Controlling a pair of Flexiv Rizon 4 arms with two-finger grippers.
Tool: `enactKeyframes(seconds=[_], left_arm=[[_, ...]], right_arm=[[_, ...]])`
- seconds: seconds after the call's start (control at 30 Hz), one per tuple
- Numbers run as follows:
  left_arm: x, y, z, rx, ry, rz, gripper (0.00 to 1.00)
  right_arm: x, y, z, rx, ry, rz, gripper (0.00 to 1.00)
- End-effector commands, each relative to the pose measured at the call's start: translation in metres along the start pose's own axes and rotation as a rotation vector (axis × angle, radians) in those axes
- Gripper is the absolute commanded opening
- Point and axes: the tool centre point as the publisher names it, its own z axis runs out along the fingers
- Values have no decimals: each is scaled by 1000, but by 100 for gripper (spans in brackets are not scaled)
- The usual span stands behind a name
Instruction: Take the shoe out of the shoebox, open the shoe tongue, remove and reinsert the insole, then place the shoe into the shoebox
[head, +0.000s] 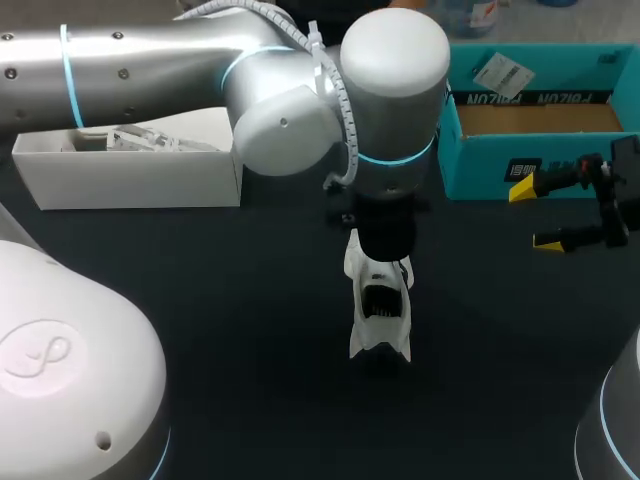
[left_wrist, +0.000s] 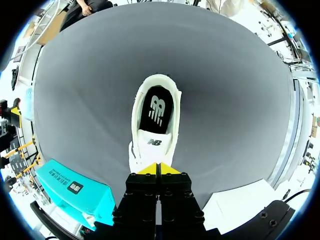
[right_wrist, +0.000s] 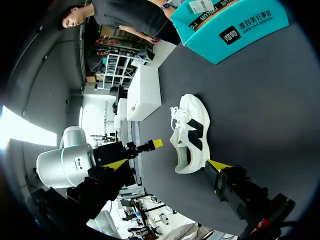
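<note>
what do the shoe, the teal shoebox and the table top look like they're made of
The shoe: white upper, probably synthetic or leather-like, with a smooth matte look and a black side patch. The shoebox: cardboard, judging by the bare brown inside and the printed teal outside. The table: a dark matte covering with no glare, maybe cloth or a mat.

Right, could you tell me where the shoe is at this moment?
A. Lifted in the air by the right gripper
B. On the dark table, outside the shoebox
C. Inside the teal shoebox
B: the white shoe sits on the dark table, clear of the teal shoebox, whose open interior shows only bare cardboard.
</note>
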Motion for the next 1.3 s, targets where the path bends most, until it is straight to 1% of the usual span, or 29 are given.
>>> enactKeyframes(seconds=[0.03,0.07,0.1,0.13,0.17,0.63,0.67,0.7,0.73,0.77,0.9,0.97,1.13,1.17,1.2,1.23,1.3], left_arm=[[9,-13,-9,49,30,-370,0],[13,-18,-12,79,35,-526,0],[17,-20,-13,74,58,-685,0],[25,-20,-15,132,61,-852,0],[31,-20,-14,150,110,-976,0],[31,-20,-14,150,110,-976,0],[30,-24,-19,213,108,-1013,0],[30,-29,-22,252,124,-1083,0],[28,-32,-24,297,158,-1197,0],[27,-34,-24,270,116,-1255,0],[26,-42,-23,294,126,-1462,0],[27,-43,-23,310,109,-1516,0],[30,-50,-25,296,130,-1546,0],[31,-53,-26,295,144,-1535,38],[32,-56,-26,305,143,-1534,91],[32,-59,-26,294,151,-1523,100],[32,-69,-25,292,163,-1506,100]], right_arm=[[0,-1,1,-3,-3,1,100],[0,-1,1,-3,-3,1,100],[0,-1,1,-3,-3,1,100],[0,-1,1,-3,-3,1,100],[0,-1,1,-3,-3,1,100],[0,-1,1,-3,-3,1,100],[0,-1,1,-3,-3,1,100],[0,-1,1,-3,-3,1,100],[0,-1,1,-3,-3,1,100],[0,-1,1,-3,-3,1,100],[0,-1,1,-3,-3,1,100],[0,-1,1,-3,-3,1,100],[0,-1,1,-3,-3,1,100],[0,-1,1,-3,-3,1,100],[0,-1,1,-3,-3,1,100],[0,-1,1,-3,-3,1,100],[0,-1,1,-3,-3,1,100]])
